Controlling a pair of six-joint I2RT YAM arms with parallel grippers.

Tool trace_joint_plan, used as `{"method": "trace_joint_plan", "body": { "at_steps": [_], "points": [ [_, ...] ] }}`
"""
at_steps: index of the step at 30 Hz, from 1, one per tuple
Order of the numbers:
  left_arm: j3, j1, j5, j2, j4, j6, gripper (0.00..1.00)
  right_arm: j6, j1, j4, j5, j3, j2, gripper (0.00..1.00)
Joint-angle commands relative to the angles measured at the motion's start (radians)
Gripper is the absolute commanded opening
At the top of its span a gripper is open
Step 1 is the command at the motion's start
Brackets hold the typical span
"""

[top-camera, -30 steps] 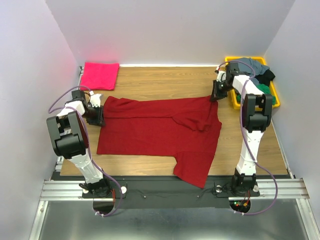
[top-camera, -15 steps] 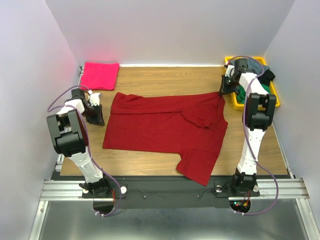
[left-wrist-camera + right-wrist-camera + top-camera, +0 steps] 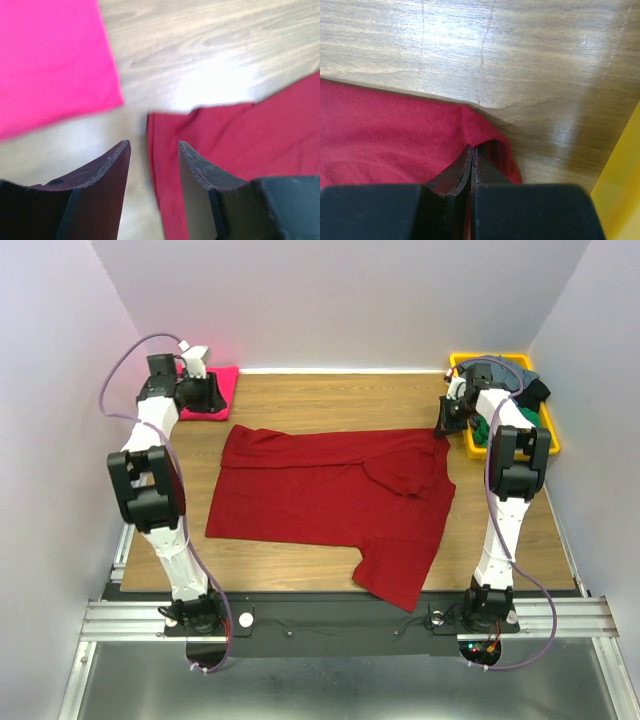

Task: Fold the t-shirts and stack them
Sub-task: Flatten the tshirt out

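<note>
A dark crimson-red t-shirt (image 3: 320, 490) lies spread flat across the middle of the wooden table (image 3: 330, 400), with one sleeve hanging toward the near edge. My right gripper (image 3: 441, 426) is shut on its far right corner, and the pinched fabric (image 3: 485, 137) bunches around the closed jaws (image 3: 471, 148). A folded hot-pink t-shirt (image 3: 224, 385) lies at the back left. My left gripper (image 3: 208, 396) hangs above it, open and empty (image 3: 154, 145). Below it I see the pink t-shirt (image 3: 50, 60) and the red t-shirt's left corner (image 3: 260, 135).
A yellow bin (image 3: 548, 435) at the back right holds a heap of grey, green and black shirts (image 3: 510, 375), close beside my right gripper. White walls close in the back and both sides.
My left gripper has let go of the red t-shirt's left edge and risen to the back left, over the pink t-shirt. The red t-shirt slid right with the right gripper.
</note>
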Motion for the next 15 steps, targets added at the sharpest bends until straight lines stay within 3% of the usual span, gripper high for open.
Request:
{"method": "trace_joint_plan", "body": {
  "at_steps": [1, 7, 15],
  "points": [
    [0.072, -0.050, 0.000, 0.098, 0.042, -0.031, 0.55, -0.027, 0.000, 0.021, -0.026, -0.016, -0.028, 0.01],
    [0.160, -0.101, -0.021, 0.196, 0.027, 0.024, 0.56, -0.032, 0.000, 0.021, -0.028, -0.025, -0.032, 0.01],
    [0.160, -0.112, -0.106, 0.257, 0.013, 0.058, 0.55, -0.043, -0.001, 0.019, -0.018, -0.048, -0.046, 0.00]
  ]
}}
